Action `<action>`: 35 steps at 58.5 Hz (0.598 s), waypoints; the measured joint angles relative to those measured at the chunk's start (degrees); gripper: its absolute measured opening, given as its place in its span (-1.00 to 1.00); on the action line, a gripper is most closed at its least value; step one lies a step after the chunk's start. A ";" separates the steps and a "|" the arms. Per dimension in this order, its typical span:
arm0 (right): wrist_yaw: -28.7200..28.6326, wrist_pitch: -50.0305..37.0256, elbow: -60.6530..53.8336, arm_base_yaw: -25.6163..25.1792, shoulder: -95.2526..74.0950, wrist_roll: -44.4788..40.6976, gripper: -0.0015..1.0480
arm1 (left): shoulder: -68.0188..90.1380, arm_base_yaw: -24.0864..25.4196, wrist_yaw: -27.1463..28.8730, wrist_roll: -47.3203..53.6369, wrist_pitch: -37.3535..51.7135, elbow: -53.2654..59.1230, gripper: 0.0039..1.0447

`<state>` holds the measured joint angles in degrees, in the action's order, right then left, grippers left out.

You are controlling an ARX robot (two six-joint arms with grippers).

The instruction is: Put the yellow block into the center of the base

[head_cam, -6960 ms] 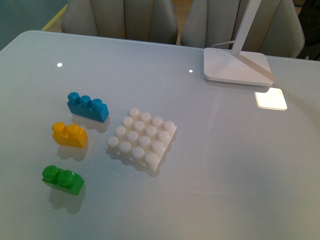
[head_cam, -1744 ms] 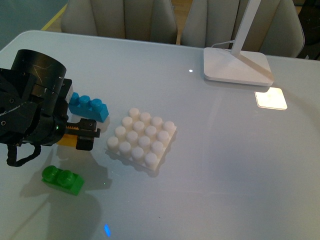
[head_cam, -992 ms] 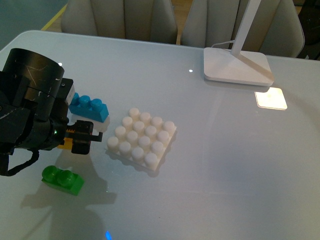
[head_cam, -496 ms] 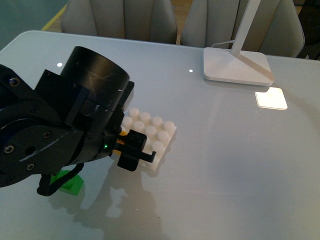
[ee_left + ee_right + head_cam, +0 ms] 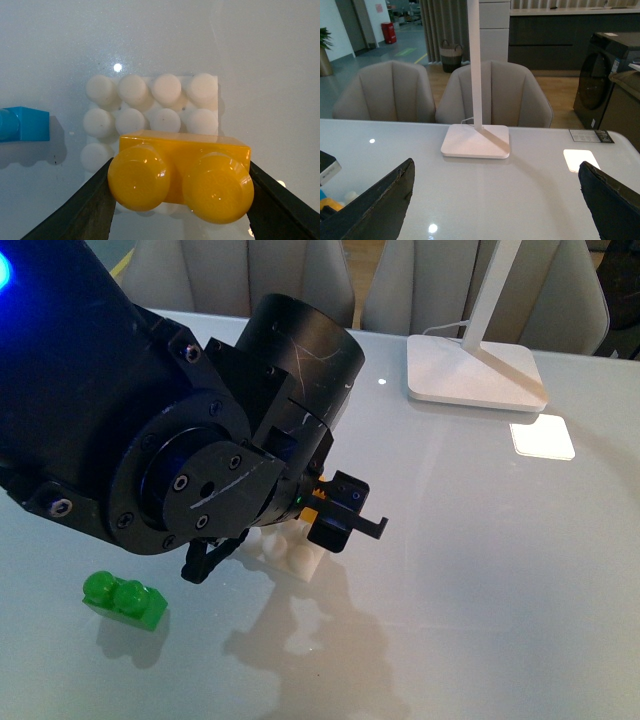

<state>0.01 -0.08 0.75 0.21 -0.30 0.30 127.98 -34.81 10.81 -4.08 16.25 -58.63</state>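
Observation:
My left gripper [image 5: 335, 512] is shut on the yellow block [image 5: 182, 175], one finger against each end, studs facing the wrist camera. It holds the block above the white studded base [image 5: 150, 100], over the near rows of studs; I cannot tell whether block and base touch. In the front view the left arm hides most of the base [image 5: 290, 555], and only a sliver of the yellow block [image 5: 310, 502] shows. My right gripper [image 5: 492, 210] is open and empty above the table, facing the lamp. It is out of the front view.
A green two-stud brick [image 5: 125, 600] lies at the front left. A blue brick [image 5: 25, 131] lies beside the base. The white lamp foot [image 5: 475, 375] stands at the back right, with a bright light patch [image 5: 542, 437] near it. Chairs [image 5: 492, 95] stand behind the table.
My left gripper has lifted the yellow block from beside the blue brick and carried it right, over the base. The arm now hides the blue brick and most of the base.

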 joint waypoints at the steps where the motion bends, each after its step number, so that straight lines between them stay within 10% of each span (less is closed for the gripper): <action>1: 0.00 0.00 0.00 0.00 0.00 0.00 0.83 | 0.17 0.04 0.02 0.02 0.02 -0.04 0.20; 35: 0.00 0.00 0.00 0.00 0.00 0.00 0.83 | 2.62 1.73 0.44 1.07 0.33 -0.57 0.19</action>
<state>0.01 -0.08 0.75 0.21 -0.30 0.30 130.61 -33.08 11.25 -3.01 16.58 -59.20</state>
